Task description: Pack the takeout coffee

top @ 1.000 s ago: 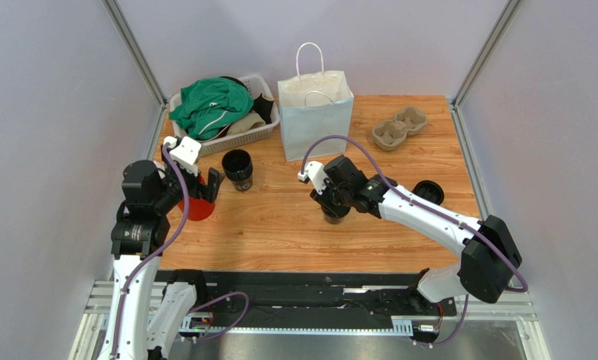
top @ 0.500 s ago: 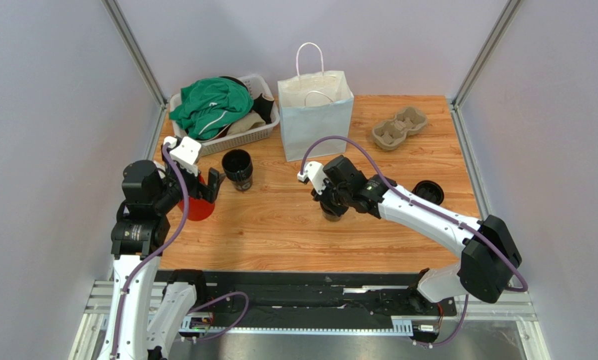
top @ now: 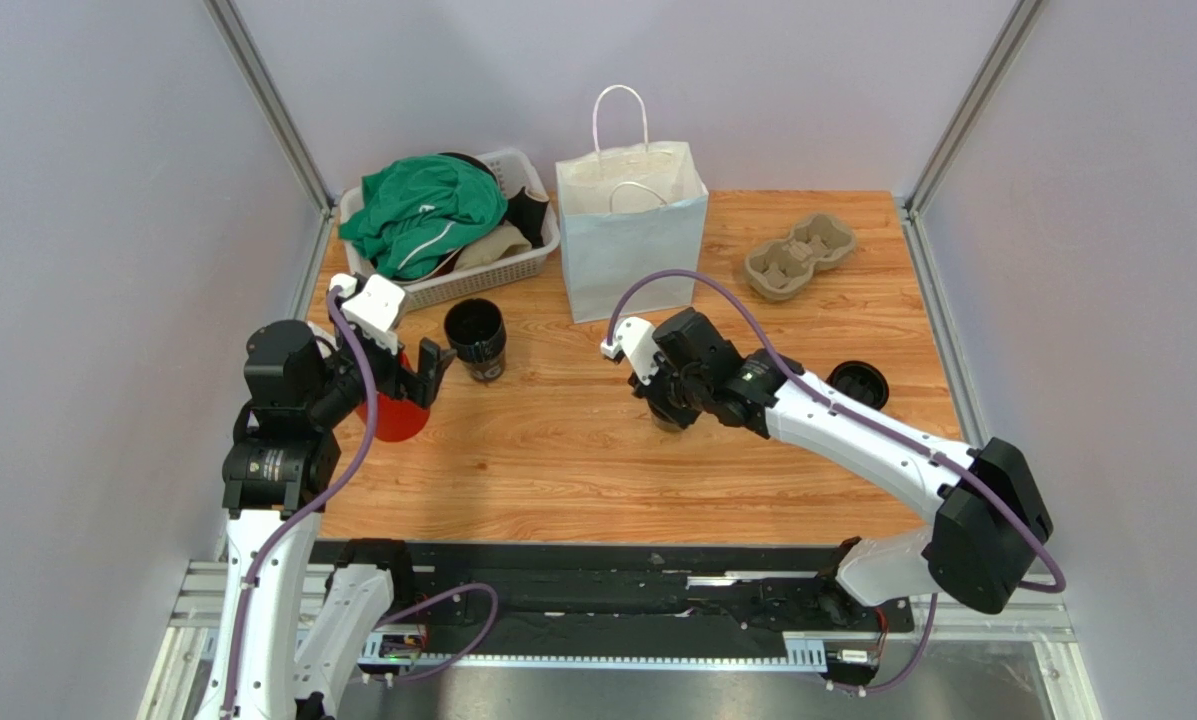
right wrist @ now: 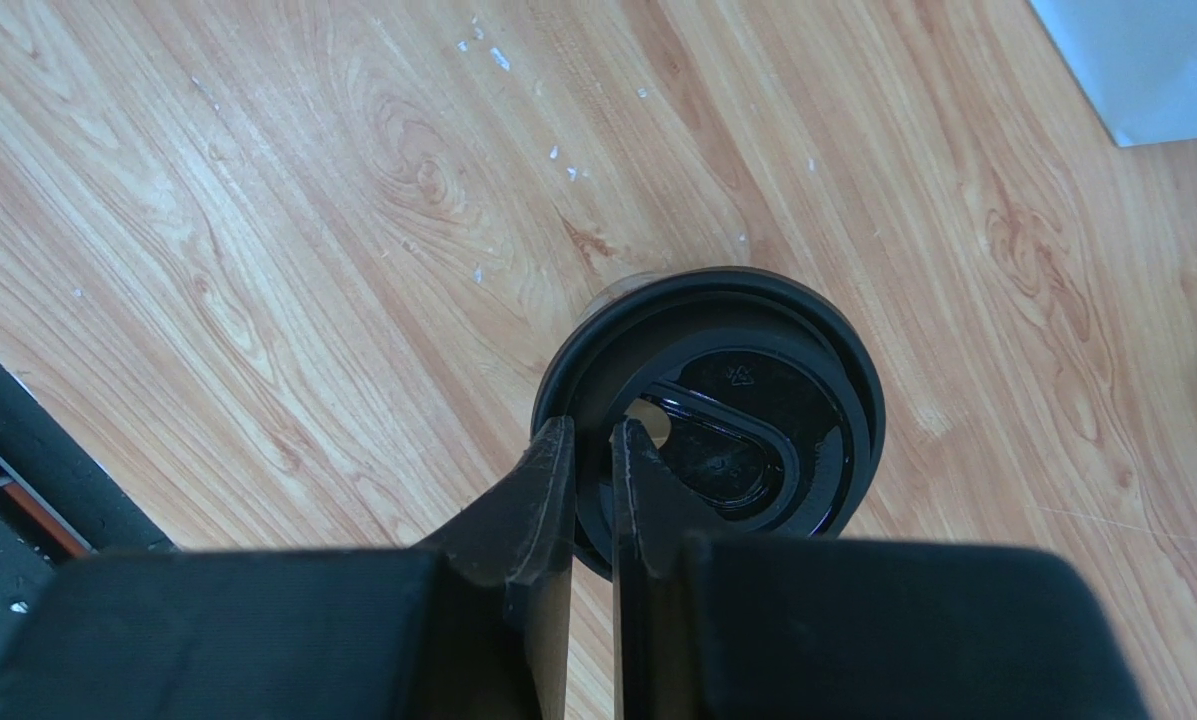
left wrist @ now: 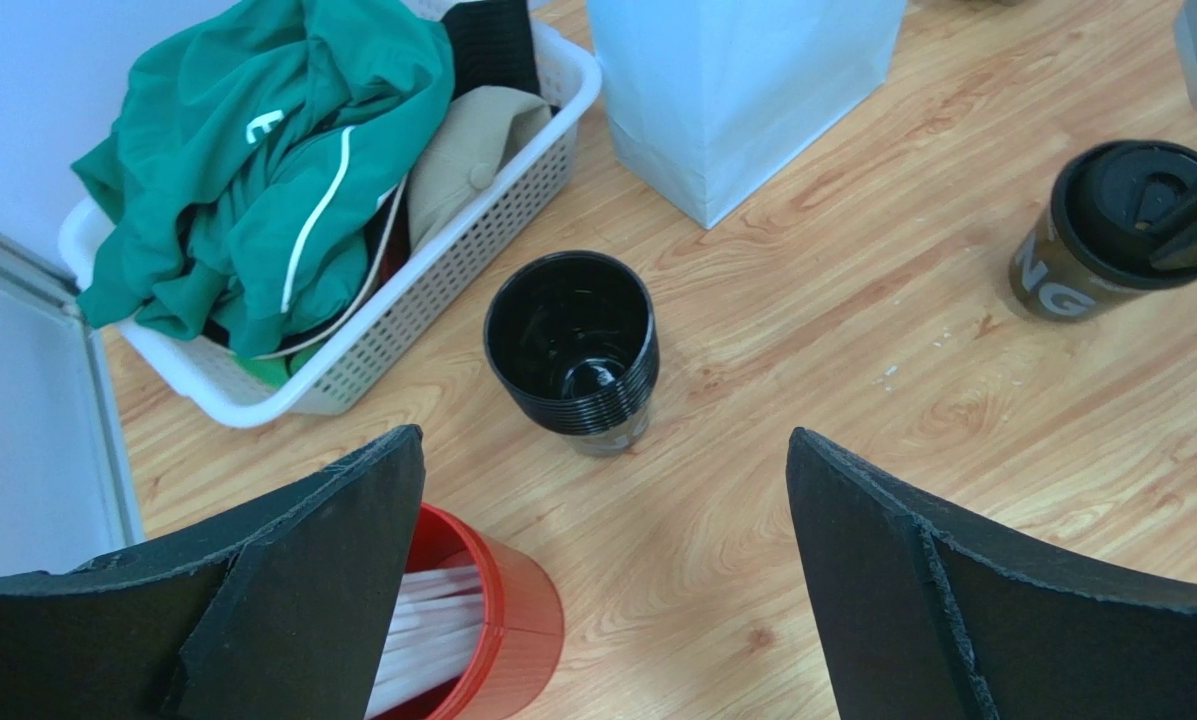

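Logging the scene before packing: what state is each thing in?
takeout coffee: lidded, upright
right gripper: shut on the takeout coffee's lid rim
left gripper: open, holding nothing
paper bag: upright, open
black cup stack: upright, empty
red cup: upright, holding white straws
cup carrier: empty
basket: full of clothes

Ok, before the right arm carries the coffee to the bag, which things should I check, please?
1. Right gripper closed on rim of black lidded paper coffee cup: ok.
2. Cup upright: ok.
3. Lid firmly seated: cannot tell.
4. White paper bag upright, mouth open: ok.
5. Left gripper open, away from cup: ok.
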Robot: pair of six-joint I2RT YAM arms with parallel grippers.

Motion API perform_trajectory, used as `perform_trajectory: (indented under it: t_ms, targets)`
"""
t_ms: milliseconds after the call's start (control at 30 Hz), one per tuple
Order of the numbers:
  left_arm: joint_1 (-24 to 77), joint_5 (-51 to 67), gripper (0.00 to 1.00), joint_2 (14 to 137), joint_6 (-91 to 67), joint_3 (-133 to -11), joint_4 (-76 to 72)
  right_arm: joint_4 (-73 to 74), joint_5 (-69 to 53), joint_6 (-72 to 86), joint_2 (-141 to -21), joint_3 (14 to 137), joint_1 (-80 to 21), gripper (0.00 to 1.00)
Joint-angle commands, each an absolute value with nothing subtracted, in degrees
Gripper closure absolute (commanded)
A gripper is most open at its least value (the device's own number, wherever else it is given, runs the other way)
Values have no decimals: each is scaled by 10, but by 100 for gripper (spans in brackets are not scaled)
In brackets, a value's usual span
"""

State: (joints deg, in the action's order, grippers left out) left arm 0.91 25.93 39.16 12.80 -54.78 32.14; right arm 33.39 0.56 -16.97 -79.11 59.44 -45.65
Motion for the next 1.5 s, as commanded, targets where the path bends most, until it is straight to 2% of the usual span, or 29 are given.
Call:
perform_trajectory:
  t_ms: [0,200,400,500,767,967,1100,1467]
  targets:
    - [4,302,2,402,127,-555,315,324,9,-177,-748,622,-434,100]
    - [6,325,2,445,143,-602,349,337,-23,-179,-723,631,-393,100]
    - [159,168,2,526,241,-685,384,359,-75,-166,-697,644,-308,100]
    - [198,156,1,576,274,-734,379,361,-85,-166,-691,642,-268,100]
    - [236,176,1,762,323,-899,329,364,-96,-173,-697,642,-237,100]
    - [272,178,1,854,401,-944,279,365,-108,-176,-696,640,-207,100]
    - [277,183,1,931,388,-994,265,364,-117,-179,-693,637,-189,100]
    - [278,243,3,1010,424,-1038,247,367,-113,-185,-714,637,-167,100]
